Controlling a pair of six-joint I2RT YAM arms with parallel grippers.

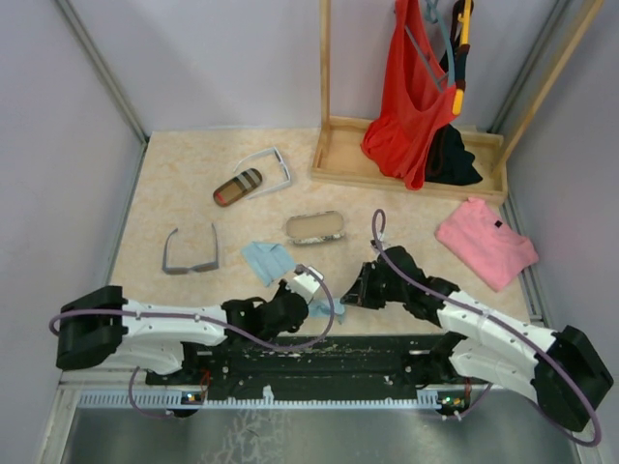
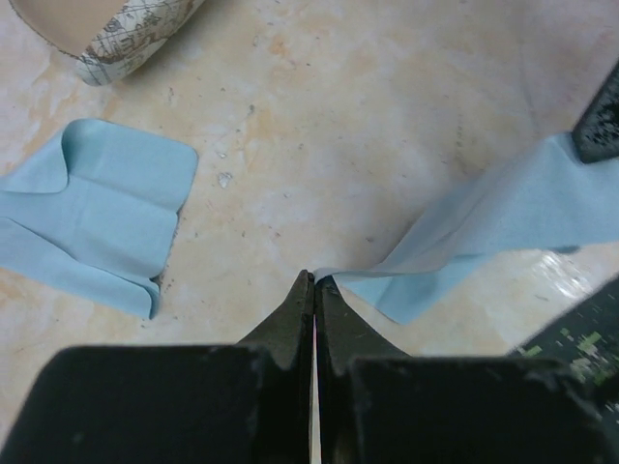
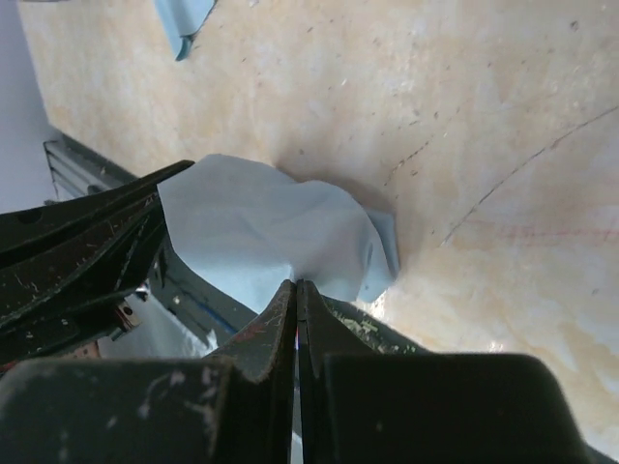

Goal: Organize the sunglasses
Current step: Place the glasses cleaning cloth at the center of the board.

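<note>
The left claw and right claw are both clamped on one blue cloth; pulling evenly should flatten it on the tabletop.

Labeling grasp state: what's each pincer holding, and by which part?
One light blue cloth, shared and stretched between them: the left pincer pinches a corner tip, the right pincer pinches the opposite end.

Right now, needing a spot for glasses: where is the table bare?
Bare: the back left corner, behind the grey glasses and left of the striped case; also between the patterned case and pink shirt. Crowded: near middle, around the held cloth.
</note>
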